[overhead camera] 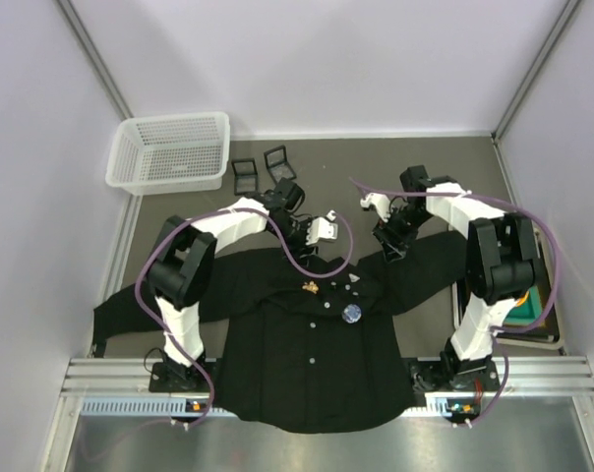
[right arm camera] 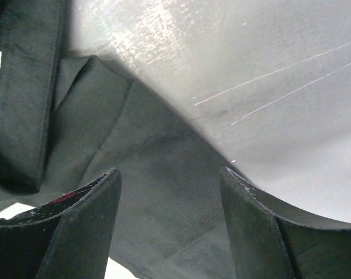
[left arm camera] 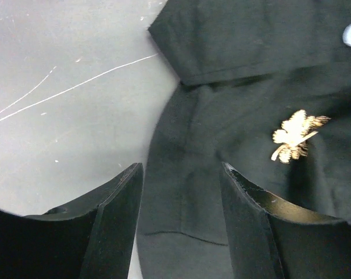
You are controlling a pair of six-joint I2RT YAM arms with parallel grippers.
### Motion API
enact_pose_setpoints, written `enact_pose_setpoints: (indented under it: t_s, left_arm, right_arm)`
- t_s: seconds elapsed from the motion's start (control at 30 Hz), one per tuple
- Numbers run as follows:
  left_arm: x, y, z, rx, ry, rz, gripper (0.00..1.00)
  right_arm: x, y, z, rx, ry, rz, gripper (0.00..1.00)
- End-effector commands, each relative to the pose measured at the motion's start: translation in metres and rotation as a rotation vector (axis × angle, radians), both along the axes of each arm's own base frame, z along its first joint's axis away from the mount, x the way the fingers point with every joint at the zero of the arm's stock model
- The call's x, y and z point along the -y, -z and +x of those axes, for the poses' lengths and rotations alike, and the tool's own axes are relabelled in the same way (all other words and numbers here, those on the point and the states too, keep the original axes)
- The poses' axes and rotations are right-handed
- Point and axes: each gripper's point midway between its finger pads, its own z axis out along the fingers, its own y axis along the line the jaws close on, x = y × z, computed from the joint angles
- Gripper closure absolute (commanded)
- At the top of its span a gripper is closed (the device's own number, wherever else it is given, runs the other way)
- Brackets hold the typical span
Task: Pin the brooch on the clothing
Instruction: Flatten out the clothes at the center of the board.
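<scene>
Lying spread face-up on the table (overhead camera: 376, 162), the black shirt (overhead camera: 307, 374) reaches from its collar (left arm camera: 245, 40) near the middle down to the near edge, with its 2 sleeves flung out to either side. The brooch (left arm camera: 294, 136), a small gold frond-shaped piece, sits on the chest just below the collar, beside the row of white buttons (overhead camera: 314, 332). Whether its pin is through the cloth I cannot tell.

The left gripper (left arm camera: 180, 170) hovers above the collar area with its jaws well apart and nothing between them, and the brooch is off to one side. The right gripper (right arm camera: 169, 171) hangs over the sleeve (overhead camera: 425, 261) on the right, its jaws likewise parted and empty.

Judging by the folds, the shirt is light, soft and limp. It likely bunches and drags across the smooth table rather than holding its shape. A pinch on a small ridge of cloth right beside the brooch, or on the firmer collar edge, should give the best purchase. Probably 1 gripper needs to steady the fabric while the other works.

The brooch looks stiff but thin and light, with fine fronds that could bend, and it seems easy to flick away. Taking it by the stem or the edges of the body, not the tips, looks safest. Its polished metal may slip in a hard grip.
</scene>
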Motion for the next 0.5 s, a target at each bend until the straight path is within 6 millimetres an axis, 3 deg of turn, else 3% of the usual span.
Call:
enact_pose_setpoints:
  t_s: [0.0, 0.17, 0.37, 0.47]
  left_arm:
    - [0.009, -0.001, 0.013, 0.003, 0.036, 0.001, 0.41]
    - [0.011, 0.012, 0.019, 0.015, 0.052, 0.012, 0.44]
    - [0.001, 0.032, 0.014, -0.009, 0.08, 0.074, 0.49]
    - [-0.003, 0.038, 0.012, -0.018, 0.084, 0.097, 0.62]
  right_arm:
    - [0.002, 0.0, 0.017, 0.036, -0.029, -0.015, 0.34]
    - [0.001, 0.01, 0.018, 0.015, -0.027, -0.011, 0.36]
    - [0.0, 0.03, 0.003, -0.018, -0.075, -0.041, 0.4]
    - [-0.002, 0.04, -0.002, -0.031, -0.072, -0.055, 0.52]
